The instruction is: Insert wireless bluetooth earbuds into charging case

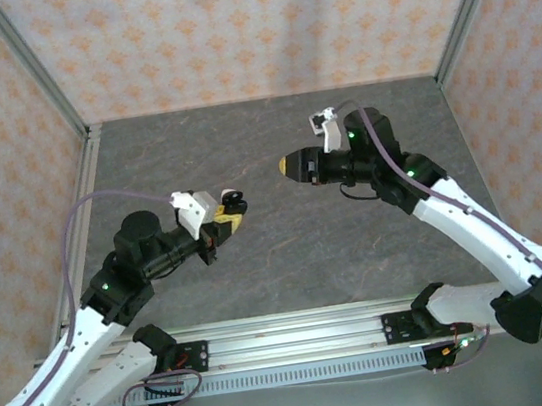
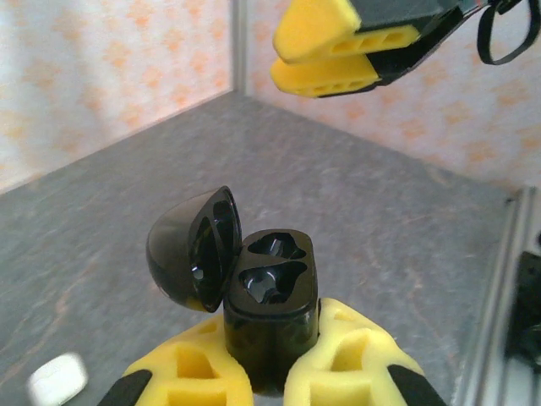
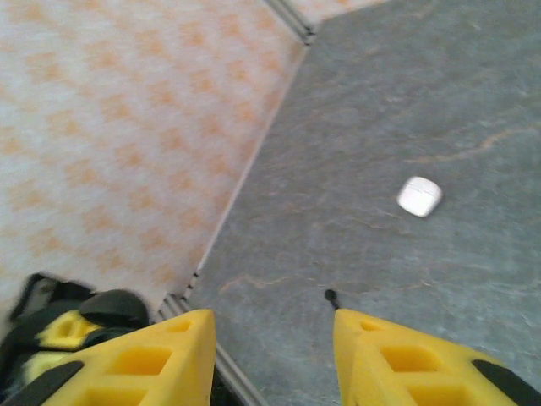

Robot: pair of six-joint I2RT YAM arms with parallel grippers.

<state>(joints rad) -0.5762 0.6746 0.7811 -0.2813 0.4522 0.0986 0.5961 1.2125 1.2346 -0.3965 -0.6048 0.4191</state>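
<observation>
**Item 1, left tool** (image 2: 269, 338): closed on the charging case (image 2: 272, 288), one yellow finger on each side of its lower body, case standing upright out of the grip.

**Item 2, charging case:** black and glossy. The lid (image 2: 182, 249) is swung open to the tool's left and hangs on its hinge. Both moulded sockets face up and sit empty.

**Item 3, white rounded piece** (image 3: 420, 195): lies on the bench (image 3: 439, 85), ahead of the right tool and to the right of its line, well apart from it. It is blurred, so it could be a second case or an earbud.

**Item 4, right tool** (image 3: 270, 320): fingers parted, with bare bench between them and nothing held. It hangs above and beyond the held case, facing it.

**Item 5, dark speck** (image 3: 330, 296): just beside the tip of one right-tool finger. Possibly a black earbud on the bench, but too small to say.

**Step in hand:** case presented open and ready, no earbud loaded yet.

**Next move calls for:** the right tool to go down to an earbud, pinch it by the body, and bring it over a socket stem-down. The left tool must keep the case level meanwhile. The piece is tiny and likely to slip.
</observation>
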